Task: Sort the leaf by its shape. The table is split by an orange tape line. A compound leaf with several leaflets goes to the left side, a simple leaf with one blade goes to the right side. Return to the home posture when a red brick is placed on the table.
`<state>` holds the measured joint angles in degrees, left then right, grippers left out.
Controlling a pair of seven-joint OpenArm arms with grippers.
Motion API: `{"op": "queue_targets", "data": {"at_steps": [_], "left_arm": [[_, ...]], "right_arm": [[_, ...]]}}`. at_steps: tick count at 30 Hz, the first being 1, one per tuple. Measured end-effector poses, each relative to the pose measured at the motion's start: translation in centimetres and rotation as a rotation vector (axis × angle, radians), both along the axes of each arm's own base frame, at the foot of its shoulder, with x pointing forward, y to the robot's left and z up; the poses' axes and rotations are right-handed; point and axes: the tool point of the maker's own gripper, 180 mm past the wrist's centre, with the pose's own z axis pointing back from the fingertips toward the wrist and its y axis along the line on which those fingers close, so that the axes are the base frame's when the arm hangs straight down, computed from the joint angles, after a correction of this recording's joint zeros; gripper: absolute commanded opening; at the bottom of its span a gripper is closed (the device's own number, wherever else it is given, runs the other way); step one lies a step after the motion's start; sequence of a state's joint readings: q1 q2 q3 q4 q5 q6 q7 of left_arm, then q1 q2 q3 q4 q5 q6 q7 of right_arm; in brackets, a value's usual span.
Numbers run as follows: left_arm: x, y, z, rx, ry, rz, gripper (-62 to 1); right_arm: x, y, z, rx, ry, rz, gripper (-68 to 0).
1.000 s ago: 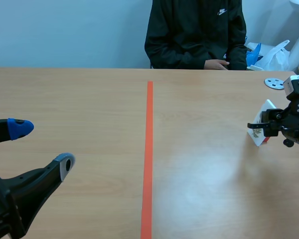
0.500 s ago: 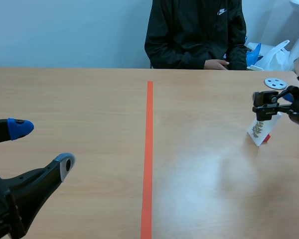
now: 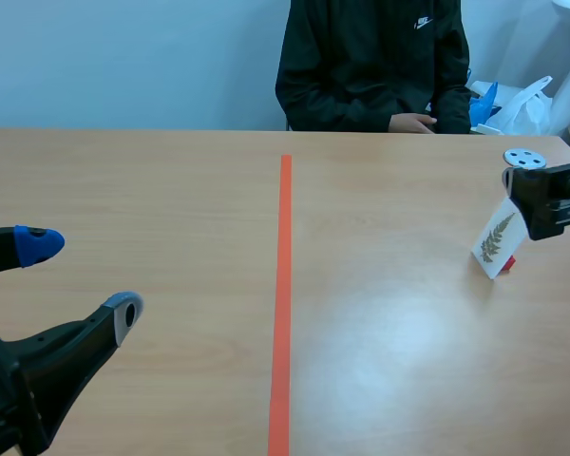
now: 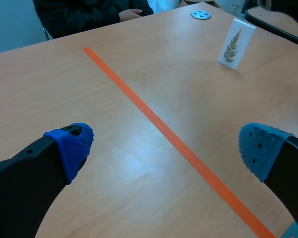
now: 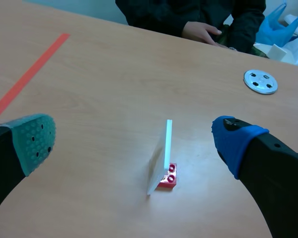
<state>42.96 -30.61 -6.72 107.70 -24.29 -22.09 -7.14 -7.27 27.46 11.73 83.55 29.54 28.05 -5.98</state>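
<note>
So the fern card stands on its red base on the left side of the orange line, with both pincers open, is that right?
No: the scene view shows the fern card on its red base on the right side of the orange line. The left pincer and right pincer are open.

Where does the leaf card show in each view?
Scene view: card stands at the far right, nearer than the disc.
Left wrist view: card far ahead, just short of the disc.
Right wrist view: card close ahead, edge-on, disc beyond it.
Shared landmark: the disc.
</note>
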Motion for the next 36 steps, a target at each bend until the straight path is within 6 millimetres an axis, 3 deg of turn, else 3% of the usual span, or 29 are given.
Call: {"op": "queue_targets", "data": {"at_steps": [4, 20, 36], "left_arm": [[0.0, 0.0, 0.0, 0.0, 0.0, 0.0, 1.4], [0.0, 0.0, 0.0, 0.0, -0.001, 0.0, 1.4], [0.0, 0.0, 0.0, 0.0, -0.002, 0.0, 1.4]], "right_arm": [[-1.9, 1.8, 1.6, -0.007, 0.005, 0.053, 0.4], [-9.3, 10.3, 2.5, 0.022, 0.069, 0.24, 0.4], [-10.8, 13.4, 1.9, 0.115, 0.097, 0.331, 0.4]]}}
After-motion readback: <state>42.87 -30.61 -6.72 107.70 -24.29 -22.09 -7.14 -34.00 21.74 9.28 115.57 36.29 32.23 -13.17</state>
